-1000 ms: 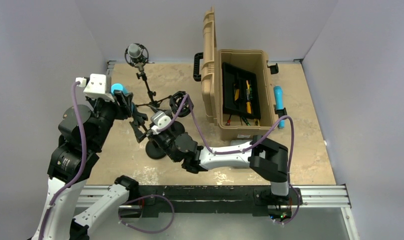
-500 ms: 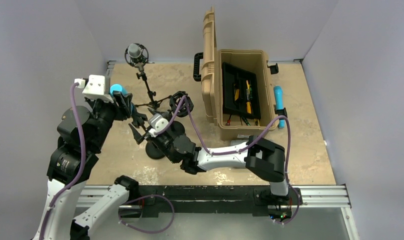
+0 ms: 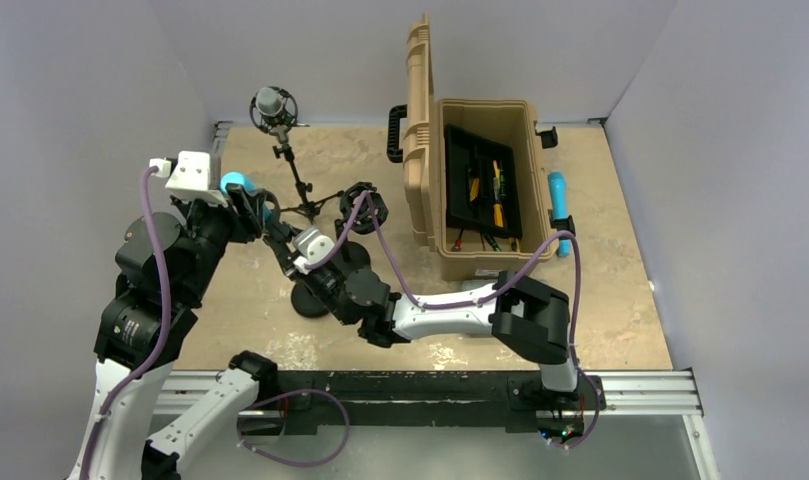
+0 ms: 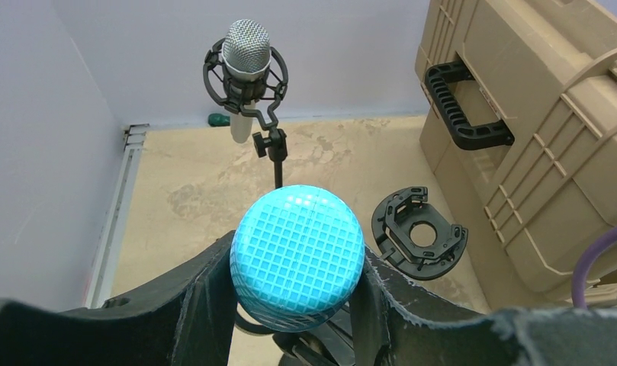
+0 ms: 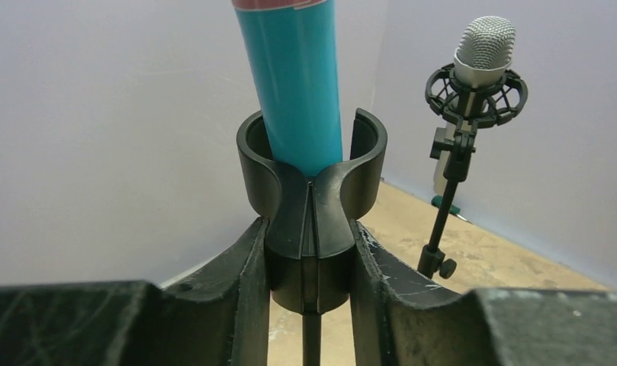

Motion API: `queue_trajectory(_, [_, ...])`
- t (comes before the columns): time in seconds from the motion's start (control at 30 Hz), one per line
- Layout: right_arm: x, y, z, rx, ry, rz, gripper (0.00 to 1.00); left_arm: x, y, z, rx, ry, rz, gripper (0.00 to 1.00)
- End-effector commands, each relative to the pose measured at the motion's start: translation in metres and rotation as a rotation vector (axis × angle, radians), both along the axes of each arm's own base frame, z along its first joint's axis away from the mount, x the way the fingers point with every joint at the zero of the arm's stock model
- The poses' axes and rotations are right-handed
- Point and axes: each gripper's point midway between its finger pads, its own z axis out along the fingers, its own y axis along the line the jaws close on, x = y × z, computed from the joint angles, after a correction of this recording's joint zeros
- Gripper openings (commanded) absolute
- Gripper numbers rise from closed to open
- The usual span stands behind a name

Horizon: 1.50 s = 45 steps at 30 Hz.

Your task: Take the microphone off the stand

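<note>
The blue microphone stands upright with its mesh head pinched between the fingers of my left gripper, which is shut on it. Its teal body rises out of the black clip at the top of the stand. My right gripper is shut on the neck of that clip, both pads pressed against it. From above, the microphone shows beside the left gripper, the right gripper sits just below it, and the stand's round base lies half under the right arm.
A silver microphone in a shock mount stands on a tripod at the back left. An empty black shock mount lies mid-table. The open tan tool case fills the right middle, with another blue microphone beside it.
My right gripper has stayed at the stand's clip and its jaws have come together on it. The left gripper has stayed shut on the microphone head.
</note>
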Motion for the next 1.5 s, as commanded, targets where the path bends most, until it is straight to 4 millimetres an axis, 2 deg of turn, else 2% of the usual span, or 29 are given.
queue_trajectory(0.0, [0.008,-0.008,0.019,0.055,-0.011,-0.043,0.00,-0.002,-0.002,0.006,-0.041,-0.024,-0.009,0.00])
queue_trajectory(0.23, [0.005,-0.008,0.013,0.023,-0.009,-0.028,0.00,-0.002,0.003,0.013,-0.037,-0.047,0.011,0.00])
queue_trajectory(0.37, [0.001,-0.013,0.013,0.021,-0.010,-0.011,0.00,0.003,0.023,0.023,0.013,-0.059,0.122,0.00])
queue_trajectory(0.47, [-0.004,-0.012,0.008,0.005,-0.009,0.027,0.00,0.005,0.041,0.039,0.031,-0.099,0.220,0.00])
queue_trajectory(0.57, [-0.009,-0.009,0.002,-0.009,0.003,0.059,0.00,0.002,0.046,0.060,0.022,-0.166,0.242,0.00])
queue_trajectory(0.67, [-0.012,-0.005,0.002,-0.020,0.014,0.088,0.00,-0.003,0.039,0.083,0.004,-0.217,0.189,0.00])
queue_trajectory(0.77, [-0.010,-0.002,0.004,-0.024,0.035,0.089,0.00,-0.016,0.013,0.102,-0.025,-0.254,0.020,0.00])
queue_trajectory(0.9, [-0.003,0.006,0.000,-0.046,0.068,0.098,0.00,-0.042,-0.016,0.114,-0.079,-0.308,-0.180,0.00])
queue_trajectory(1.0, [0.000,0.009,-0.004,-0.055,0.083,0.091,0.00,-0.059,-0.029,0.120,-0.102,-0.327,-0.280,0.00])
queue_trajectory(1.13, [0.005,0.010,-0.007,-0.066,0.093,0.075,0.00,-0.075,-0.025,0.129,-0.112,-0.336,-0.291,0.00])
queue_trajectory(1.27, [0.006,0.011,-0.011,-0.079,0.099,0.072,0.00,-0.092,-0.017,0.152,-0.096,-0.421,-0.288,0.00])
queue_trajectory(1.33, [0.006,0.009,-0.012,-0.076,0.101,0.068,0.00,-0.093,-0.020,0.151,-0.092,-0.411,-0.307,0.00])
queue_trajectory(1.47, [0.009,0.011,-0.013,-0.086,0.101,0.051,0.00,-0.083,-0.031,0.123,-0.121,-0.325,-0.342,0.00])
